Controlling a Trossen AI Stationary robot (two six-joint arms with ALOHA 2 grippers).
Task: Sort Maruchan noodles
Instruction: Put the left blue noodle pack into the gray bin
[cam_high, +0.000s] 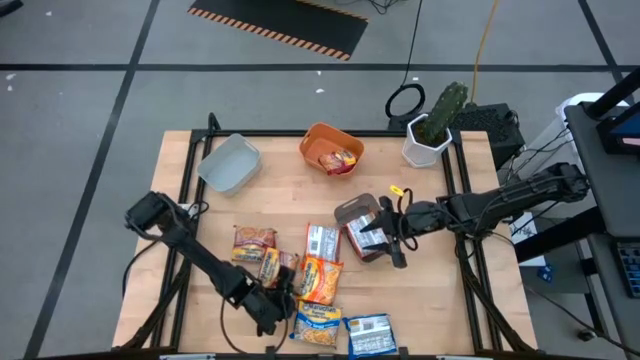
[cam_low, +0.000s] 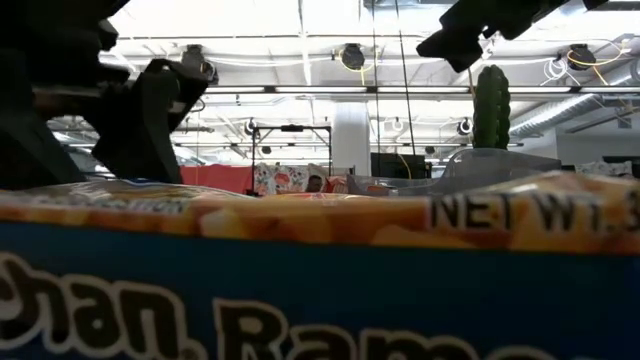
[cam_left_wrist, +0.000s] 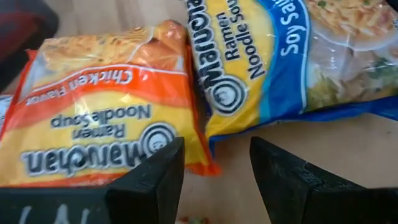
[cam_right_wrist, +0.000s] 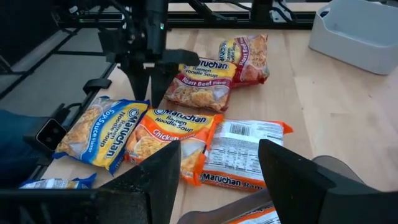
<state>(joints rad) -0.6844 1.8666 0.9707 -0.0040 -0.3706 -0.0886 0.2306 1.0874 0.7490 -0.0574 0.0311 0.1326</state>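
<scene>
Several Maruchan packets lie flat on the wooden table. Among them are an orange chicken packet, a yellow-and-blue soy sauce packet, two red beef packets, and one lying back side up. Another sits in the orange tray. My left gripper is open, low at the near edge, facing the gap between the chicken and soy packets. My right gripper is open over a red-and-white packet. My right gripper stands with its fingers part open above the red-and-white packet's end. That packet shows plainly from above, with the fingers over it.
A grey tray sits at the far left and a cactus in a white pot at the far right corner. A grey rounded object lies beside the right gripper. A blue packet lies at the near edge.
</scene>
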